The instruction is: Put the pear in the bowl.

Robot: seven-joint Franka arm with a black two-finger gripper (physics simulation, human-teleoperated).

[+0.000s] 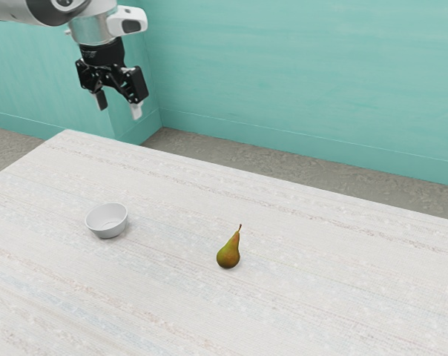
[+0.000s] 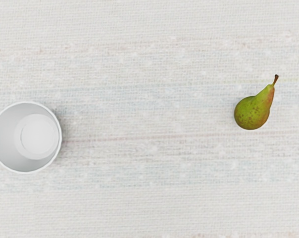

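Gripper (image 1: 119, 105) hangs high at the exterior view's far left, fingers spread, while the pear (image 1: 228, 256) lies on the table (image 1: 320, 297), to that view's right of the empty bowl (image 1: 110, 231). A clean pick calls for straddling the pear's round body squarely before closing gently.

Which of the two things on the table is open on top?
The round, pale grey bowl: it opens onto an empty inside, while the green-brown pear tapers to a stem.
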